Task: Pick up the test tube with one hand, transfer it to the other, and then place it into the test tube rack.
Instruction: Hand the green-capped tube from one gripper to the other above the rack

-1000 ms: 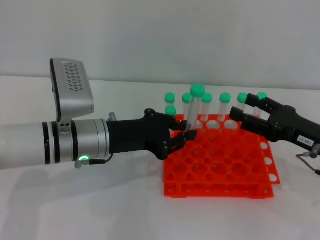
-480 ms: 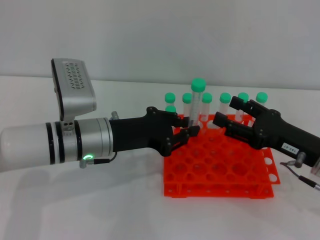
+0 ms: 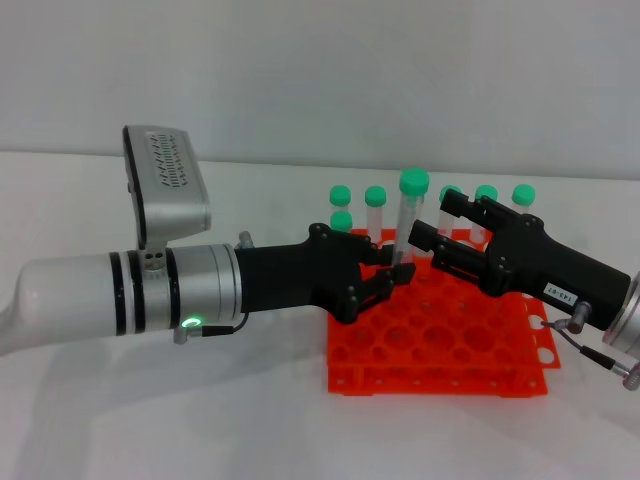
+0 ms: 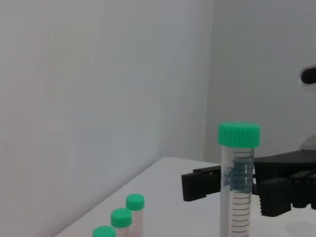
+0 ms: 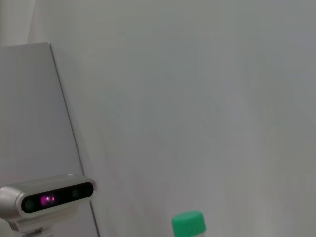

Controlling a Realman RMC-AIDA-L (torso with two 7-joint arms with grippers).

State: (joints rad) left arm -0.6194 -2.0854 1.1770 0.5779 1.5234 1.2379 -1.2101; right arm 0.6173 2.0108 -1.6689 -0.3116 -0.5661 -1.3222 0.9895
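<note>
The left gripper [image 3: 385,280] holds the tube [image 3: 406,225] upright above the rack [image 3: 440,345], clamped low so the right gripper [image 3: 432,230], jaws spread, can grasp higher.

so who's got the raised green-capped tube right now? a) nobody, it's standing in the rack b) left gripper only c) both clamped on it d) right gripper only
b: the left gripper pinches the lower end of the test tube upright above the test tube rack, while the right gripper is open beside it, not yet closed on it.
</note>
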